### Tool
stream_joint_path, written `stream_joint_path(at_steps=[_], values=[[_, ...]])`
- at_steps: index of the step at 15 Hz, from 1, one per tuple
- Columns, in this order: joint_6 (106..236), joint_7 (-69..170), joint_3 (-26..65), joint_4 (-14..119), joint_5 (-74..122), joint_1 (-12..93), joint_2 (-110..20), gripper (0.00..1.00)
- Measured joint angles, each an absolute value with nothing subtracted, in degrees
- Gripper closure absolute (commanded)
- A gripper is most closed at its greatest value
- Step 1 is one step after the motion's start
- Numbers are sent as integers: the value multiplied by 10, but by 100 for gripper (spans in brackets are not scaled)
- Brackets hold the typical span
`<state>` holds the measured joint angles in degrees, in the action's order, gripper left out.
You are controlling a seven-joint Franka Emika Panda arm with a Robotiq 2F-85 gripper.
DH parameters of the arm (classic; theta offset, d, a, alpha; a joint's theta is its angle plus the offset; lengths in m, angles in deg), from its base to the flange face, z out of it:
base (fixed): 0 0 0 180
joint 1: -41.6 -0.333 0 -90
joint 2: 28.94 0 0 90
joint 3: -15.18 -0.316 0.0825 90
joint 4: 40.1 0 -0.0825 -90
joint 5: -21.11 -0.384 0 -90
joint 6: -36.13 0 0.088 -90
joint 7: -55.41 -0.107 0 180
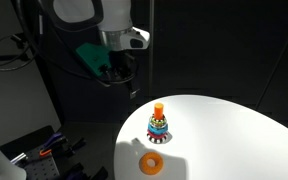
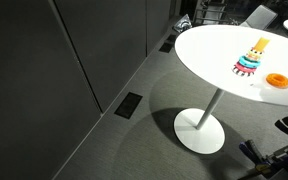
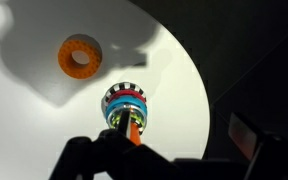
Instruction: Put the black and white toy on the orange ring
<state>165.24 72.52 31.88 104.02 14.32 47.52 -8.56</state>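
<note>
Orange ring (image 1: 153,162) lies near the rim of the table (image 1: 234,130).

My wrist view looks down close on the table (image 3: 169,90); both exterior views see it from farther off.

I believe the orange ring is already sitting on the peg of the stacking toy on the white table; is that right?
Not quite: the orange ring lies flat on the white table, beside the stacking toy and apart from it, not on its peg. The wrist view shows this, and both exterior views agree.
</note>
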Motion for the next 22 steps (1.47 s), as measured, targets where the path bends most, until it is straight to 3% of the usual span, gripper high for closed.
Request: stream_joint_path(at_steps=[15,22], values=[[1830,730,308,1035,87,490,-246,0],[1854,730,286,990,68,491,-312,0]])
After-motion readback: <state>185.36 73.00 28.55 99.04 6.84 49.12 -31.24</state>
